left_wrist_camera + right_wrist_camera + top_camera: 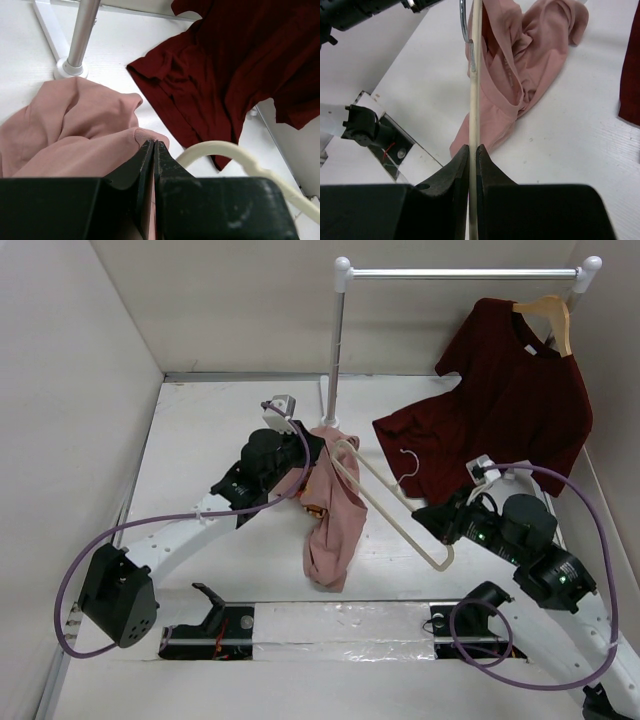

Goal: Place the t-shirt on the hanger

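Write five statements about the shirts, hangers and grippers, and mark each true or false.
1. The right gripper is clamped on the hanger. True.
2. The left gripper is open and empty. False: it is shut on the t-shirt.
3. The maroon shirt hangs from a wooden hanger on the rail. True.
4. The t-shirt lies spread flat. False: it is bunched up.
5. The hanger hangs on the rail. False: it is held well below it.
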`<state>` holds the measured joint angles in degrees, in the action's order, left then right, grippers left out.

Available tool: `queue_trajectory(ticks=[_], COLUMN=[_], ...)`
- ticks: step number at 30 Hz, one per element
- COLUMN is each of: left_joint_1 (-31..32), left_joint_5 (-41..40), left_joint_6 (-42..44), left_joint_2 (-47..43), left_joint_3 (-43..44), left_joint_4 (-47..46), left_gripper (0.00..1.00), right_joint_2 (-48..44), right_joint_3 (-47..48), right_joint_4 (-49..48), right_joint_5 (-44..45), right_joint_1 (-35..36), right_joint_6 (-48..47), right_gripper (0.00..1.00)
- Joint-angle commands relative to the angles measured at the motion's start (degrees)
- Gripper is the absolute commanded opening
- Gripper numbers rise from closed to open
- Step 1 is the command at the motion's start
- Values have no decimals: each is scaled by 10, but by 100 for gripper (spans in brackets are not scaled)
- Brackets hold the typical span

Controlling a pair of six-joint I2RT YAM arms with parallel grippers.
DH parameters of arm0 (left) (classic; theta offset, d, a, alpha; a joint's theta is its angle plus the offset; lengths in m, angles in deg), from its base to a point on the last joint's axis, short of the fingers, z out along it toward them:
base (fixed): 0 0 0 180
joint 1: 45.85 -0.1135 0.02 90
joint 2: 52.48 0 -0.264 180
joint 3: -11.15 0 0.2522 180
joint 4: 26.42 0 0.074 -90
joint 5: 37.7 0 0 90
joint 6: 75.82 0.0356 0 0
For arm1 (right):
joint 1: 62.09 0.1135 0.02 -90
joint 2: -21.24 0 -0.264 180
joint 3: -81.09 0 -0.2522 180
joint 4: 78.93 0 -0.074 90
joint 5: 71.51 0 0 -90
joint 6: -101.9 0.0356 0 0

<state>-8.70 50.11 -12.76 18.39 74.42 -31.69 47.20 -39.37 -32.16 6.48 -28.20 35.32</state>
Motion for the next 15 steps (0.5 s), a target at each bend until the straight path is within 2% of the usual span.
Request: queue_trajectory(ticks=[1,13,15], left_joint_1=[0,0,0], left_joint_5=[11,18,53], left_joint_6=[-5,0,0], left_joint_2=[-20,-31,-29], left_joint_3=[29,18,19], left_joint_4=[-24,-31,-36], left_gripper=[0,0,0], right_joint_2=[14,62,80], right_joint_3=[-11,-29,-32], right_joint_4=[-26,-90,-113], right_joint_5=[-14,-47,-52], right_joint_1=[6,6,12], right_joint_6=[5,8,12], right_gripper=[0,0,0])
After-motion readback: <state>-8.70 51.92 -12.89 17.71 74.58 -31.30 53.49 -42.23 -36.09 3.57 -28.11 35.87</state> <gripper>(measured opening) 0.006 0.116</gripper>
